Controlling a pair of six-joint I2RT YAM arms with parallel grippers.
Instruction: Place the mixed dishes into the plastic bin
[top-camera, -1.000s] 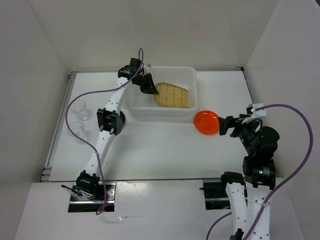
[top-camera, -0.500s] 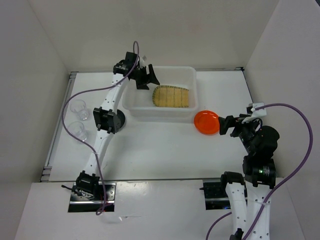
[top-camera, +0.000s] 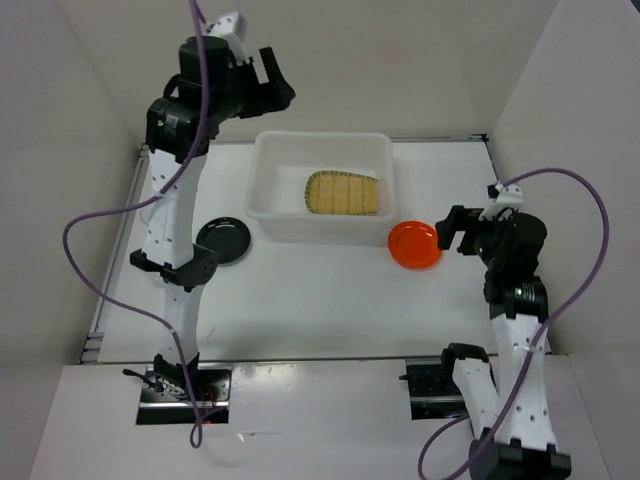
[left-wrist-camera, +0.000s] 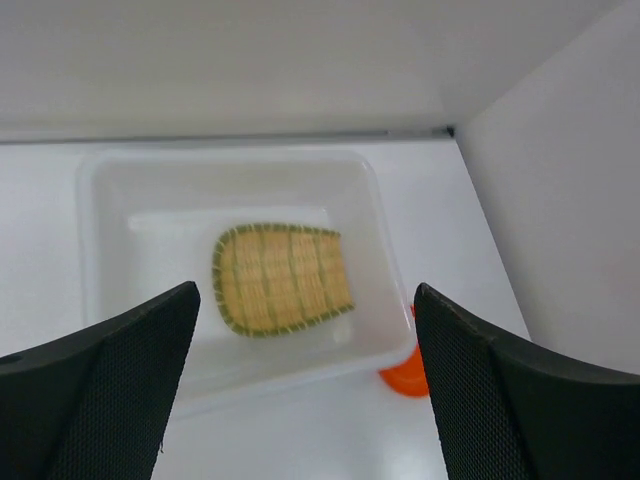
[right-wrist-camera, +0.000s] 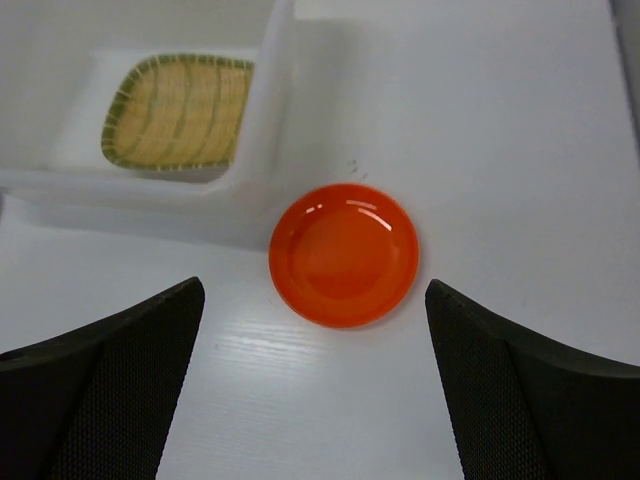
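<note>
The white plastic bin (top-camera: 268, 205) stands at the middle back of the table. A tan bamboo tray with a green rim (top-camera: 345, 193) lies flat inside it, seen also in the left wrist view (left-wrist-camera: 280, 278). My left gripper (top-camera: 275, 82) hangs high above the bin's left back corner, open and empty (left-wrist-camera: 304, 288). An orange plate (top-camera: 414, 244) rests on the table against the bin's right front corner. Just to its right, my right gripper (top-camera: 450, 232) is open, and the orange plate (right-wrist-camera: 344, 254) lies ahead of its fingers (right-wrist-camera: 313, 285). A glossy black plate (top-camera: 223, 240) lies left of the bin.
White walls close in the table at the back and on both sides. The left arm's lower links (top-camera: 175, 262) stand beside the black plate. A purple cable (top-camera: 95, 225) loops over the table's left side.
My left gripper opened, let go of the bamboo tray and rose high above the bin. The tray now lies flat. The black plate has come into sight. The right gripper shifted slightly.
</note>
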